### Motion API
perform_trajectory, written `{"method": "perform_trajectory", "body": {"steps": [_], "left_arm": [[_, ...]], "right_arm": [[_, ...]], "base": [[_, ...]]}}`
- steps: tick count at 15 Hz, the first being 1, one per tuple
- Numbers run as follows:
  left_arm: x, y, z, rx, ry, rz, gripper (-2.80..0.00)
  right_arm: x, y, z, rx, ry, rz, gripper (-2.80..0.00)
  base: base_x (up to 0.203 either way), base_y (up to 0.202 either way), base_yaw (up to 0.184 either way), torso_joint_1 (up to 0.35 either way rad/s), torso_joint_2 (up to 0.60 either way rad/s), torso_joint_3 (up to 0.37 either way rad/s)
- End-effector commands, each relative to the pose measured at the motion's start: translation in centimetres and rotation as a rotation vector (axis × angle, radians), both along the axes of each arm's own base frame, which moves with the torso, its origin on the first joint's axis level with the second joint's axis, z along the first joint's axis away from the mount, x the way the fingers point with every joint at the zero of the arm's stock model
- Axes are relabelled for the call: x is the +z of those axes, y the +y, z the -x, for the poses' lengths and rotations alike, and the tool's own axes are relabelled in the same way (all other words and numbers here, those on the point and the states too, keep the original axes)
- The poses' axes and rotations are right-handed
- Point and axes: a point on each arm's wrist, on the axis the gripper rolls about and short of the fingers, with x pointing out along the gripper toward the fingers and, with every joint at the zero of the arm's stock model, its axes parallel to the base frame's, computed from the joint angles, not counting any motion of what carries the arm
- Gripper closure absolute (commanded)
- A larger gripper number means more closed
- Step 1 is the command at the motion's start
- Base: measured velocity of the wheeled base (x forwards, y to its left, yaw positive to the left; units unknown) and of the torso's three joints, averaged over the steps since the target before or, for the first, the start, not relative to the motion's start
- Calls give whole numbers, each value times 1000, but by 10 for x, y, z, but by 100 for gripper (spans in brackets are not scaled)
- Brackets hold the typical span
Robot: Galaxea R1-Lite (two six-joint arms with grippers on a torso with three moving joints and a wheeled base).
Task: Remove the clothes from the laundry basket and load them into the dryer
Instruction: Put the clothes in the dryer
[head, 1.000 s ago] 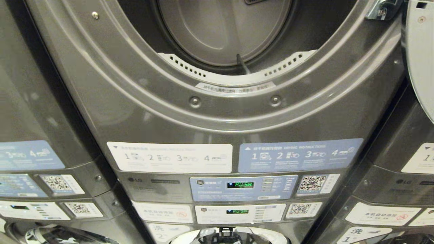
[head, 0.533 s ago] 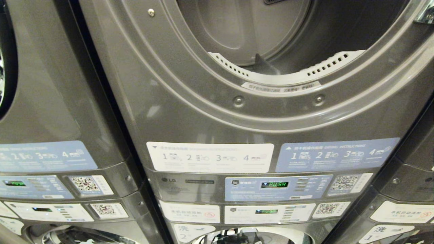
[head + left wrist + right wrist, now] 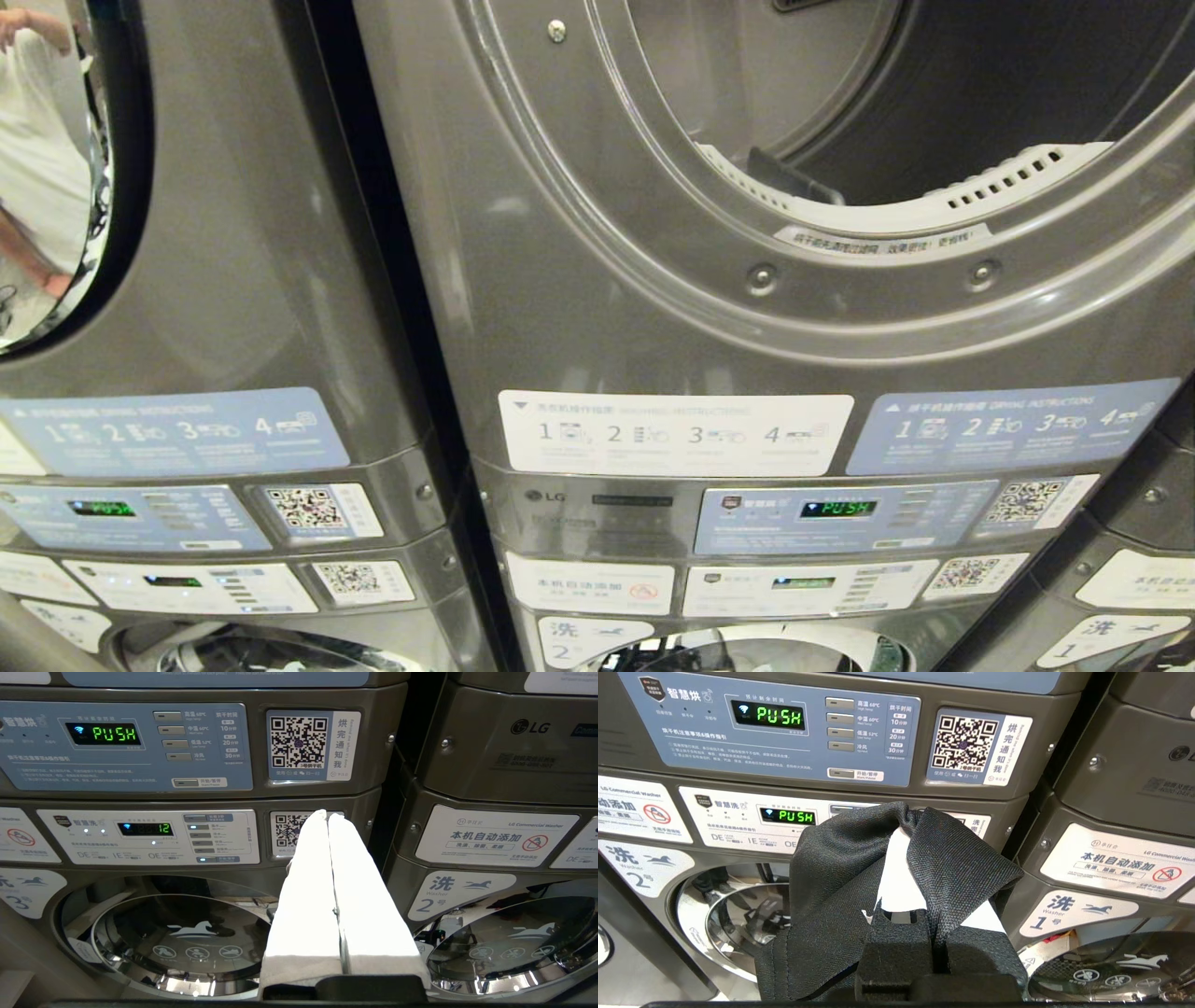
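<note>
Grey stacked laundry machines [image 3: 280, 280] side by side, lit green displays [image 3: 101, 509]

dryer [image 3: 840, 308] above washer [image 3: 747, 653] | second stacked unit [image 3: 205, 308] left of it

A dark cloth [image 3: 840, 877] hangs draped from the right gripper [image 3: 906, 826] at the centre of the right wrist frame, before the stacked machines' control panels [image 3: 775, 732]; nothing else carries anything
</note>
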Motion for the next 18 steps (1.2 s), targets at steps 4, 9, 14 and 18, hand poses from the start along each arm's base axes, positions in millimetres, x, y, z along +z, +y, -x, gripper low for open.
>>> {"method": "perform_trajectory", "body": {"steps": [4,9,14,18], "left_arm": [[0,0,0,0,-2,0,0],[0,0,0,2,-2,0,0],[0,0,0,0,-2,0,0],[0,0,0,1,-2,0,0]], "right_arm": [[0,0,0,2,1,1,0],[0,0,0,2,1,1,0],[0,0,0,-4,2,-2,0],[0,0,0,-5,2,-2,0]], "base": [[0,0,0,0,0,0],[0,0,0,0,0,0],[0,0,0,0,0,0],[0,0,0,26,-6,24]]}}
